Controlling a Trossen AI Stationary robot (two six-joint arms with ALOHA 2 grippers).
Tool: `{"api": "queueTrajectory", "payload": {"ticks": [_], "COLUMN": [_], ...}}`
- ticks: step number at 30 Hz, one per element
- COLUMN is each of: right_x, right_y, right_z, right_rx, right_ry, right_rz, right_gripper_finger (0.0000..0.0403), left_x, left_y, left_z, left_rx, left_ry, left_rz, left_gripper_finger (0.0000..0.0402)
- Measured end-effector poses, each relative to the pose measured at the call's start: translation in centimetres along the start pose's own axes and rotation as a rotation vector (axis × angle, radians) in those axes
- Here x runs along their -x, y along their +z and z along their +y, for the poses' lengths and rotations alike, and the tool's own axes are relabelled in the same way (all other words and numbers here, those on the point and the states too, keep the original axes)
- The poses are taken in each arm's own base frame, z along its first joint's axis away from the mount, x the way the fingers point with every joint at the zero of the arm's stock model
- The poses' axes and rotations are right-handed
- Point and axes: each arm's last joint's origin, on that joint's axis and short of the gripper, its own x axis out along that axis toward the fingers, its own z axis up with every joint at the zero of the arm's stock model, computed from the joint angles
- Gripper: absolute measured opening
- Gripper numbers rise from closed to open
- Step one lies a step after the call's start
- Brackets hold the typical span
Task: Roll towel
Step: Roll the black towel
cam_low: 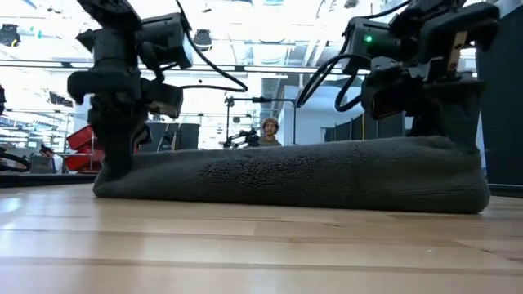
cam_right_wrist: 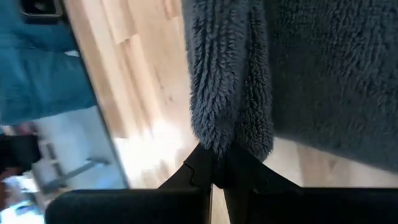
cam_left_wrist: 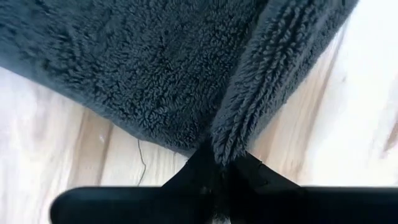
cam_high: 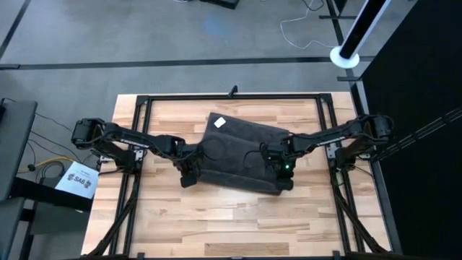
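High view shows us working at the wooden table (cam_high: 216,224). The towel (cam_high: 242,148) lies in the middle of the table, a bit nearer the far edge. It is dark grey and fluffy. A small white label (cam_high: 219,123) sits on its far left corner.

Our left gripper (cam_high: 188,177) is at the towel's near left corner. Our right gripper (cam_high: 283,180) is at the towel's near right corner. Each one pinches a fold of the towel's edge. In the left wrist view, the two dark fingers (cam_left_wrist: 186,180) are squeezed tight on the fluffy cloth. The right wrist view shows the same thing on the other side.

From the low view, the towel looks like a long, low hump across the table. The near edge seems only just lifted, so we think the rolling is at its start.

What could go wrong? The cloth is soft and thick, so a corner could slip out of our pinch if we pull too fast. If one gripper moves ahead of the other, the roll may come out crooked, fat on one side. The towel also sits slanted on the table, so the roll might drift toward the far edge. And if we let go too soon, the soft roll could flop open.
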Motion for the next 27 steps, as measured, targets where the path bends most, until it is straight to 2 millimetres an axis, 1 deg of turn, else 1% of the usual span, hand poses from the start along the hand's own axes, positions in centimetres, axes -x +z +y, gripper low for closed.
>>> {"api": "queueTrajectory", "payload": {"ticks": [3, 5, 7, 10, 15, 17, 22, 27], "right_x": [0.7, 0.9, 1.1, 1.1, 1.3, 1.3, 1.4, 1.6], "right_y": [-0.3, -0.3, -0.3, 0.0, 0.2, -0.1, -0.5, -0.4], "right_z": [0.8, 0.8, 0.4, -0.6, -2.5, -3.3, -4.5, -4.9], "right_rx": [0.017, 0.014, -0.014, -0.057, -0.118, -0.15, -0.193, -0.201], "right_ry": [0.07, 0.072, 0.063, 0.048, 0.02, 0.008, -0.046, -0.099], "right_rz": [-0.002, -0.004, 0.001, 0.008, -0.01, -0.007, -0.021, -0.044], "right_gripper_finger": [0.0007, 0.0007, 0.0007, 0.0007, 0.0007, 0.0007, 0.0007, 0.0007], "left_x": [1.0, 1.2, 1.0, 0.5, 0.3, 0.2, 0.1, 0.1], "left_y": [0.9, 1.1, 1.5, 1.3, 1.4, 1.5, 1.6, 1.7], "left_z": [-0.7, -0.7, -0.2, 1.2, 3.4, 4.0, 4.8, 5.1], "left_rx": [-0.015, -0.033, -0.034, -0.005, 0.026, 0.035, 0.047, 0.051], "left_ry": [-0.019, -0.024, -0.029, -0.003, 0.029, 0.032, 0.034, 0.038], "left_rz": [-0.036, -0.045, -0.062, -0.059, -0.084, -0.101, -0.139, -0.152], "left_gripper_finger": [0.0002, 0.0002, 0.0002, 0.0002, 0.0002, 0.0002, 0.0002, 0.0002]}}
